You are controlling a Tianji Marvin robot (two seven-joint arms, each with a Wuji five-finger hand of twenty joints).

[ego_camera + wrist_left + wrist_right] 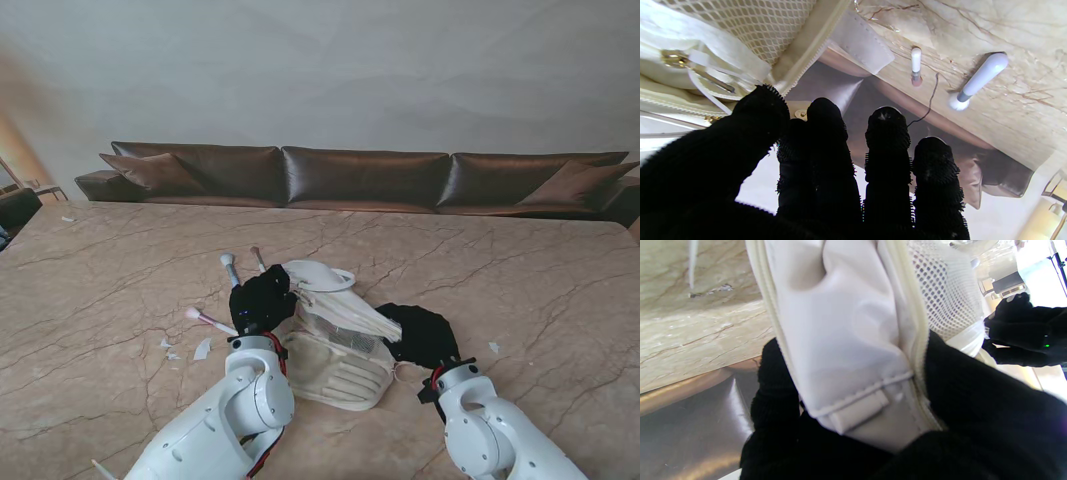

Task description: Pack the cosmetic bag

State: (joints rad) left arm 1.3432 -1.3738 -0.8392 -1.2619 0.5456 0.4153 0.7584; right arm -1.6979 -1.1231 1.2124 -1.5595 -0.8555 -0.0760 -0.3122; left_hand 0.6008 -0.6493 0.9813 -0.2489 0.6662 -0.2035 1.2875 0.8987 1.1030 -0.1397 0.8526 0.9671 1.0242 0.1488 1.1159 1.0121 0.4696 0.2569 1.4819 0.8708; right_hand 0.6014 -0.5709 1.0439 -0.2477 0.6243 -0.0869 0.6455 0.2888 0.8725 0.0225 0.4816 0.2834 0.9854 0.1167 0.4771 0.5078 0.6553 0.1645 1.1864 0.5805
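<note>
My right hand (853, 426) pinches the white cosmetics bag's (335, 345) right end between thumb and fingers. My left hand (262, 300), thumb and index finger closed, grips its left rim. The bag lies open near the table's (520, 290) near edge.

Cream mesh-patterned cosmetics bag (335, 345), black fingers (887, 140)

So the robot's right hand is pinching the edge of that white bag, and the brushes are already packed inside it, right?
Not quite. The right robot hand does pinch the white bag, but the brushes lie on the table beside it, as the stand view shows.
</note>
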